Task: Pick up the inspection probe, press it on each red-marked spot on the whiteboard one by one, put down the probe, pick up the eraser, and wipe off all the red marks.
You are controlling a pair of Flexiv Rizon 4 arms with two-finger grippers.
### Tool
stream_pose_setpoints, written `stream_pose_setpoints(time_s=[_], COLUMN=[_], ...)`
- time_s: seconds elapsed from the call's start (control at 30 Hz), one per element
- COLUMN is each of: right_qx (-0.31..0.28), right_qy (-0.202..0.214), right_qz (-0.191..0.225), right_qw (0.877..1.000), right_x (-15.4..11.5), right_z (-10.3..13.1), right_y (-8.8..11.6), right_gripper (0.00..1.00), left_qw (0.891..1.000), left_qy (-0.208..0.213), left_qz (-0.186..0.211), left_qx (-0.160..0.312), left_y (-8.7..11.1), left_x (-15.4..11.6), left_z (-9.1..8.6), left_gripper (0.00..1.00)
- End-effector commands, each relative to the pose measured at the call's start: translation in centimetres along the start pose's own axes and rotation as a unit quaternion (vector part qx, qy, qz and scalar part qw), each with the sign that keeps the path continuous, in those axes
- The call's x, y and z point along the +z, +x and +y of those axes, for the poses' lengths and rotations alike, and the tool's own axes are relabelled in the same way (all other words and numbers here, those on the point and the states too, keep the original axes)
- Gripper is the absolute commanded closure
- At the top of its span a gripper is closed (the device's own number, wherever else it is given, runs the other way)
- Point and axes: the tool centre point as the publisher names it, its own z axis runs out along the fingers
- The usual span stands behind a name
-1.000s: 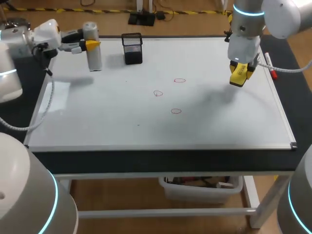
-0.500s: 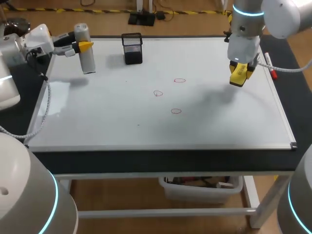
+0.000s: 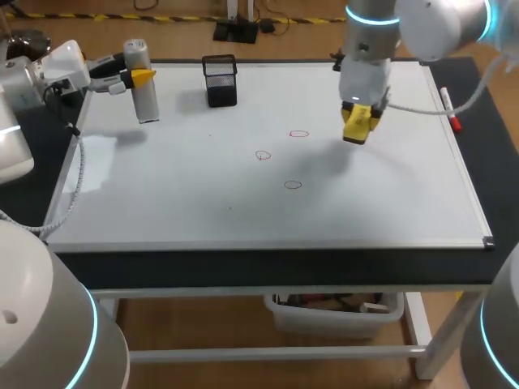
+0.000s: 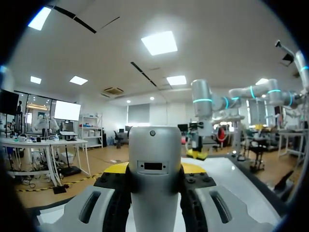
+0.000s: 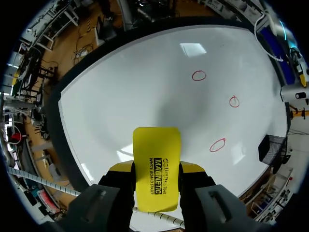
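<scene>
Yellow eraser (image 5: 156,164) pinched by right hand (image 5: 157,170) shows plainly in head and right wrist views; left hand (image 4: 154,169) pinches probe (image 4: 154,181).

Left wrist view: the probe (image 4: 154,183) is cut off at the frame edge, and its body masks most of the yellow tips of the left claw (image 4: 154,167). Head view: the eraser (image 3: 357,132) can be told apart from the right claw (image 3: 358,126). Contact with the whiteboard (image 3: 203,203) is undeterminable.

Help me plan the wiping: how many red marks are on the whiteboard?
3: one red mark nearest the eraser, one left of it, one nearest the whiteboard's front edge. None appears hidden.
</scene>
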Motion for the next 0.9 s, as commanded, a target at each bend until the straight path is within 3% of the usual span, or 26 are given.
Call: stream_pose_setpoints(time_s=[0.03,0.47,0.9], right_qx=[-0.015,-0.098,-0.15], right_qy=[-0.004,-0.024,-0.035], right_qz=[0.017,0.019,0.013], right_qw=[1.0,0.995,0.988], right_x=[0.4,1.6,3.4], right_z=[0.6,4.8,8.8], right_y=[-3.2,-12.2,-17.6], right_gripper=[1.0,1.0,1.0], left_qw=[1.0,1.0,1.0], left_qy=[0.001,0.001,0.001], left_qz=[-0.001,-0.001,-0.001], left_qx=[0.001,0.001,0.001], left_y=[0.1,0.1,0.1], left_x=[0.0,0.0,0.0], left_z=[0.0,0.0,0.0], left_gripper=[1.0,1.0,1.0])
